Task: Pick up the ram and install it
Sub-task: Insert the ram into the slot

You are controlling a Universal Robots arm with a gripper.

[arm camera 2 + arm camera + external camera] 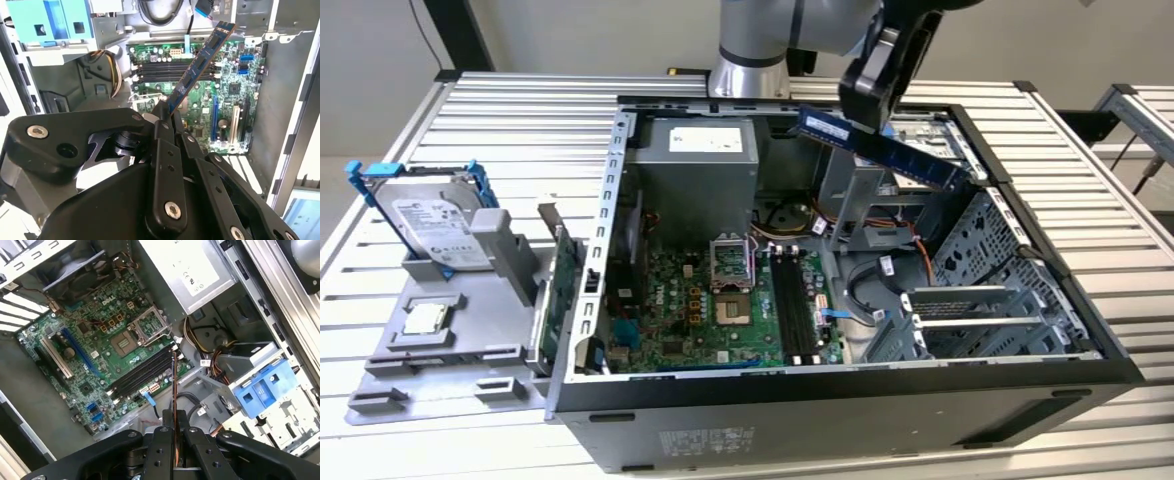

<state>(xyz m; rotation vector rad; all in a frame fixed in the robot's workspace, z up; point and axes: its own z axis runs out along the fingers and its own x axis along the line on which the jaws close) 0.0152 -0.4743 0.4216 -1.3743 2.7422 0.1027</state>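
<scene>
My pincer (pixel 165 119) is pinching the ram (pixel 200 65) near its middle; it reaches out on both sides of the pincer, tilted, in the air. Farther beyond it I see the black memory slots (pixel 142 375) on the green board (pixel 674 300), inside the open computer case (pixel 854 420).

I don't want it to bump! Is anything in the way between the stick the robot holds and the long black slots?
Nothing visible is in the way. The gripper holds the ram up over the open case, and in both wrist views the memory slots lie bare.
</scene>
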